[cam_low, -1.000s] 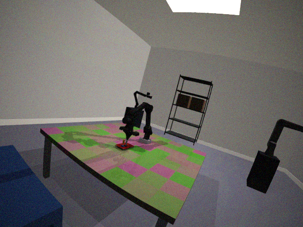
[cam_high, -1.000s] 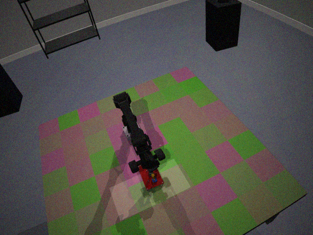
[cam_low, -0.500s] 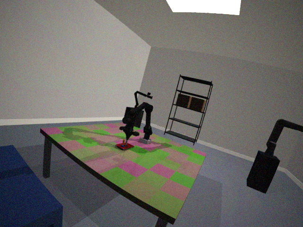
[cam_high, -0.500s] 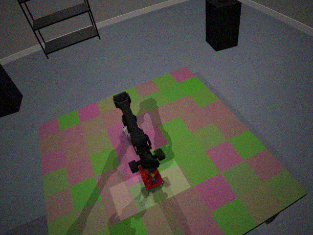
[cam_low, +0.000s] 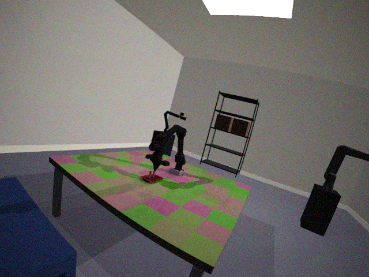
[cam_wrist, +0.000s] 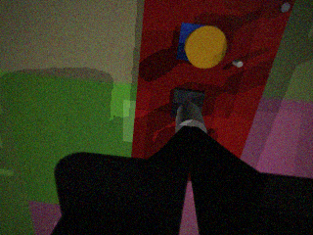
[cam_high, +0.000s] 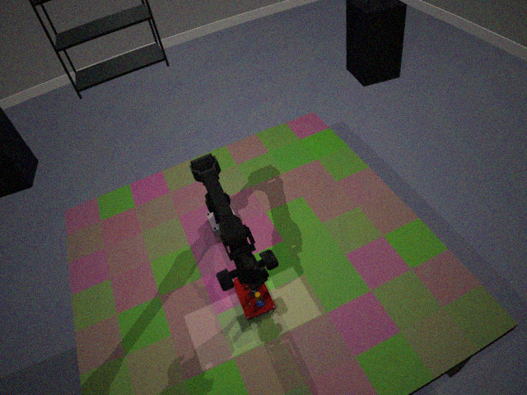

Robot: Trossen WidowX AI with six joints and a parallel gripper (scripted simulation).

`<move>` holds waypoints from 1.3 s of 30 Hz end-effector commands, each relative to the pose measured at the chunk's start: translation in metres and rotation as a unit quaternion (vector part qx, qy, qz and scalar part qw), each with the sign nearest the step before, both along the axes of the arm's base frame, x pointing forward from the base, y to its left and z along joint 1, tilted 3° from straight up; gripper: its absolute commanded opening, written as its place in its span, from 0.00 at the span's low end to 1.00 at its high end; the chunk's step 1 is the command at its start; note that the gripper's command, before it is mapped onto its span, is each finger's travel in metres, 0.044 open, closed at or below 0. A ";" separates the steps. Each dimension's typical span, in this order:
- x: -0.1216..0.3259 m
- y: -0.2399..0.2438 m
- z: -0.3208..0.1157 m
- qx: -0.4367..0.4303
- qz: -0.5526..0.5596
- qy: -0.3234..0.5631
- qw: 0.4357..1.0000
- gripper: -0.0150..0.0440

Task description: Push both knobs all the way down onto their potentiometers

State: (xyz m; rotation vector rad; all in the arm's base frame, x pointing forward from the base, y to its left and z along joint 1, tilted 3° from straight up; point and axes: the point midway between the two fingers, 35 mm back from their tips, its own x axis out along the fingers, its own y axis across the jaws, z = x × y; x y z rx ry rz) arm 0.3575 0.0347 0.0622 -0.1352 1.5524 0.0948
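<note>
The red circuit board (cam_high: pixel 243 296) (cam_low: pixel 157 179) (cam_wrist: pixel 227 115) stands on the table. A yellow knob (cam_high: pixel 257 294) (cam_low: pixel 150 172) (cam_wrist: pixel 205 47) stands raised over the blue potentiometer (cam_high: pixel 259 303) (cam_wrist: pixel 182 48). A second, dark potentiometer (cam_wrist: pixel 180 95) lies nearer the arm, with a grey knob (cam_wrist: pixel 188 114) over it. My gripper (cam_low: pixel 154 169) (cam_wrist: pixel 189 133) is shut with nothing seen between its fingers. Its tips are at the top of the grey knob; whether they touch it cannot be told. They partly hide this knob, so how far down it sits is unclear.
Small pale posts (cam_wrist: pixel 238 64) (cam_wrist: pixel 286 7) stand on the board beside and beyond the yellow knob. The arm's pale base (cam_low: pixel 176 171) is behind the board on the checkered table (cam_high: pixel 366 318) (cam_low: pixel 161 205). A shelf rack (cam_low: pixel 236 153) stands on the floor beyond.
</note>
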 end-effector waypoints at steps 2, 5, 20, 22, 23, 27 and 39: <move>0.002 -0.001 -0.020 -0.004 0.002 0.010 1.000 0.25; 0.002 -0.001 -0.020 -0.004 0.002 0.010 1.000 0.25; 0.002 -0.002 -0.023 -0.004 0.002 0.010 1.000 0.25; 0.002 -0.002 -0.023 -0.004 0.002 0.010 1.000 0.25; 0.002 -0.002 -0.024 -0.004 0.002 0.010 1.000 0.25; 0.002 -0.002 -0.026 -0.004 0.002 0.010 1.000 0.25; 0.002 -0.002 -0.026 -0.004 0.002 0.010 1.000 0.25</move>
